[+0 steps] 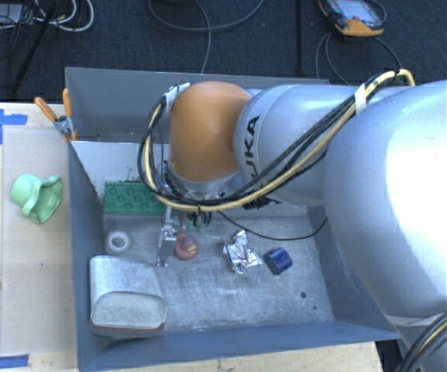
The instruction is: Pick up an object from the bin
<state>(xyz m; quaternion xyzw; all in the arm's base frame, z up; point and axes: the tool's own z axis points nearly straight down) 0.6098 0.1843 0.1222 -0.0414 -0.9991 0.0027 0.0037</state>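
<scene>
My gripper (165, 248) reaches down to the bin floor left of centre, under the orange wrist cover. A small reddish-brown ball (186, 247) lies right against its right side, touching or nearly touching it. The wrist hides whether the ball is gripped. A small white ring (118, 242) lies on the floor to the gripper's left. A green studded brick plate (132, 198) rests behind it, against the back-left slope.
A crumpled piece of silver foil (240, 253) and a small blue block (277, 260) lie right of the ball. A large grey sponge-like pad (126, 301) fills the front left corner. The arm covers the bin's right and back.
</scene>
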